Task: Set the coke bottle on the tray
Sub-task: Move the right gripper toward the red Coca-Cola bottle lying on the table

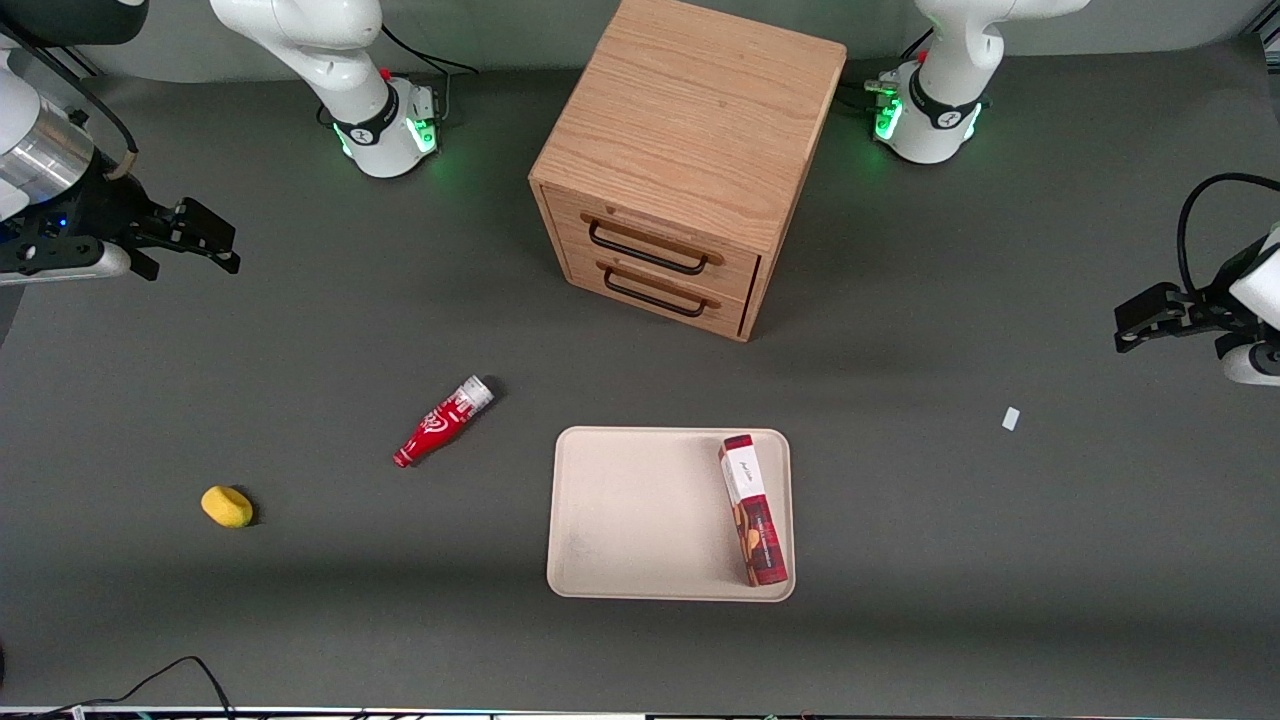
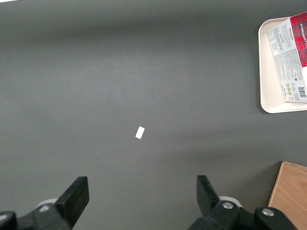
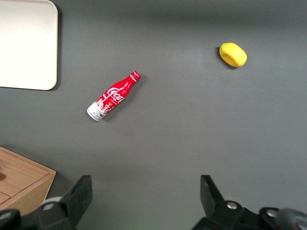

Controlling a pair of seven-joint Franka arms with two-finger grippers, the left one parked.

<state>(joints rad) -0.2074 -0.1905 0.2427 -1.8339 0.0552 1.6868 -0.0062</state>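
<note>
The coke bottle lies on its side on the dark table, red with a white script logo, its silvery wide end pointing toward the cabinet. The beige tray lies flat beside it, toward the parked arm's end. My right gripper hangs open and empty high above the table at the working arm's end, farther from the front camera than the bottle and well apart from it.
A red-and-white biscuit box lies in the tray along one rim. A wooden two-drawer cabinet stands farther back. A yellow lump lies nearer the camera. A small white scrap lies toward the parked arm.
</note>
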